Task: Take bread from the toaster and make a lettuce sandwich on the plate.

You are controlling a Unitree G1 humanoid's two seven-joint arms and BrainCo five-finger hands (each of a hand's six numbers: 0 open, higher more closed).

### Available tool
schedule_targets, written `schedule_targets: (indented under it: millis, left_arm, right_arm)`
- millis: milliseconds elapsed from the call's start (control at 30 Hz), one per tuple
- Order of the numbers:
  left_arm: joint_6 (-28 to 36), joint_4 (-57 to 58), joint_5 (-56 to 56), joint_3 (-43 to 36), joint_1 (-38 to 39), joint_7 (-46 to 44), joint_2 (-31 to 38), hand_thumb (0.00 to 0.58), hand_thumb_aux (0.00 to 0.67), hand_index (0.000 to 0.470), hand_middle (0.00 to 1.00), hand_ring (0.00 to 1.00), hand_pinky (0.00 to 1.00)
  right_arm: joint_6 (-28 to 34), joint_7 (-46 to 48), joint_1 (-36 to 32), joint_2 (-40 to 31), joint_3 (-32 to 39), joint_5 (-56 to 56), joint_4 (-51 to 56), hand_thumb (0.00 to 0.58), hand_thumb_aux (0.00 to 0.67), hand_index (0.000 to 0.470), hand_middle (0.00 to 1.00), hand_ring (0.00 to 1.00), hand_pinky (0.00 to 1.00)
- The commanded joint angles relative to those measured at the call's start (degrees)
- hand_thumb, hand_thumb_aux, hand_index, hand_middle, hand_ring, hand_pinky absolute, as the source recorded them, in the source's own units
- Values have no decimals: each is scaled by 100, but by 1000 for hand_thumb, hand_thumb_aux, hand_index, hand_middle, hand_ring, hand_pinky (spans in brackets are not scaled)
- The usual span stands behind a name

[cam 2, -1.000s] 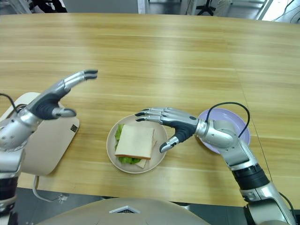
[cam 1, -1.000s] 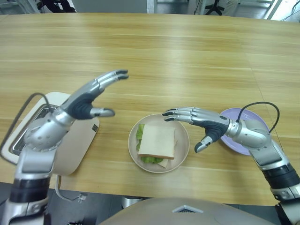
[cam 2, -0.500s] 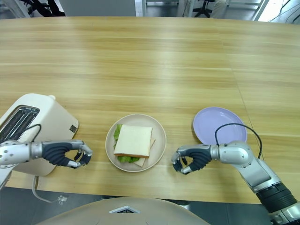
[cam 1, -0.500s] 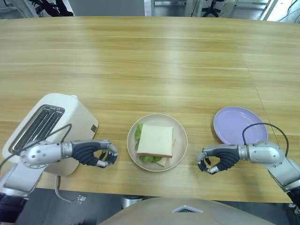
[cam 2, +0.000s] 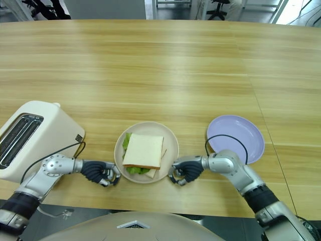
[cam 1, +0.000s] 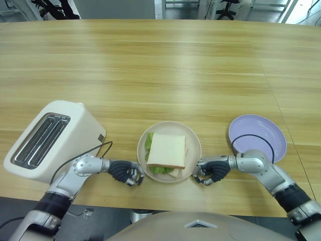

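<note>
Sandwich (cam 1: 167, 150): on the plate (cam 1: 169, 124), lettuce (cam 1: 148, 144) showing at its left edge.
Left hand (cam 1: 125, 172): fingers curled together, empty, just beside the plate's left rim.
Right hand (cam 1: 210, 169): fingers curled together, empty, just beside the right rim.

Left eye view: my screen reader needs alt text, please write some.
A lettuce sandwich sits on a beige plate on a wooden table, the robot's left hand and right hand curled empty at either side. A toaster stands to the left, a purple plate to the right.
</note>
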Motion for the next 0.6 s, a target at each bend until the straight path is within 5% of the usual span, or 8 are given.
schedule_targets:
  millis: [33,300,600]
  left_arm:
    - [-164,738,607,-164,-360,820,-540,580,670,460,1000,1000,1000]
    - [-661,2561,1229,-106,-1332,2504,-1445,580,670,460,1000,1000,1000]
    - [-525,4478,1725,-154,-2599,4320,-2327,580,670,460,1000,1000,1000]
  right_arm:
    - [-526,-881,-319,276,-23,-671,606,580,670,460,1000,1000,1000]
    - [-1072,-3666,-1430,743,183,-2506,2566,580,670,460,1000,1000,1000]
    - [-80,-6343,-2562,1524,724,-3661,4426,580,670,460,1000,1000,1000]
